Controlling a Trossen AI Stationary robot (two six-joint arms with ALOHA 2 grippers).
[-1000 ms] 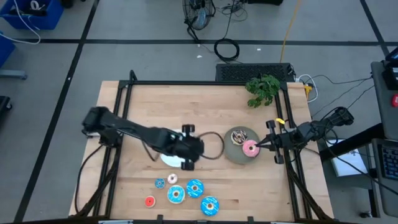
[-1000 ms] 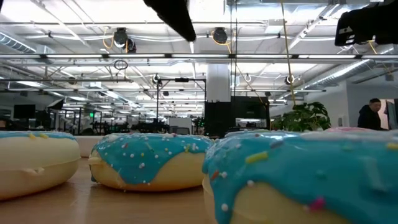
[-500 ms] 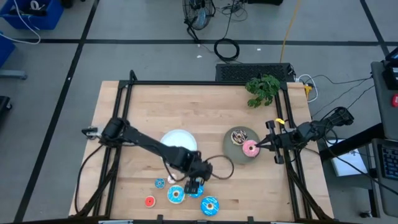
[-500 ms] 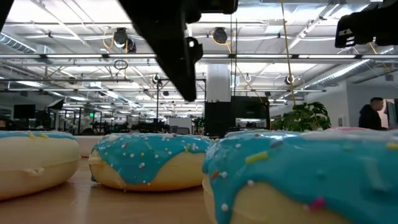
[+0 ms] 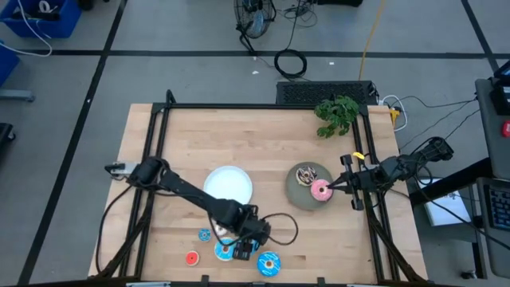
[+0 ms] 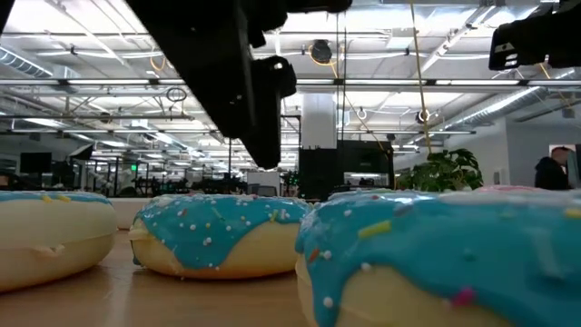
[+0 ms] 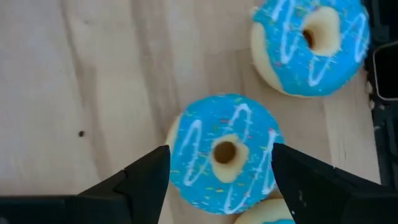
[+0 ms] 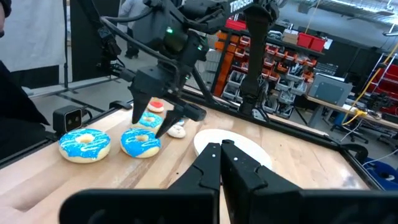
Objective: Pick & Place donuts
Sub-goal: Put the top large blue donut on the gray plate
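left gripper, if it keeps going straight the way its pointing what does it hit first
Most likely the blue donut with white zigzag icing: the left gripper points down at it, open fingers on either side. How much gap remains is unclear.

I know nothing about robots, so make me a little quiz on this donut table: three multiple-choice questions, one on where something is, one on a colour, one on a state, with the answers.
1. Where is the left tool?
A. Over the white plate
B. Above the blue donuts near the table's front edge
C. Beside the green plant

2. What colour is the icing of the donut between the left tool's fingers?
A. Blue with white zigzags
B. Brown
C. Red

3. How do the left tool's fingers stand?
A. Pressed shut on the donut
B. Spread, one on each side of the donut
C. Out of sight

Answers: 1 B, the high view shows it over the donut group, away from the white plate. 2 A, the left wrist view shows blue icing with white lines. 3 B, that view shows a dark finger on either side with wood visible in the gap.

The right tool waits at the grey plate.
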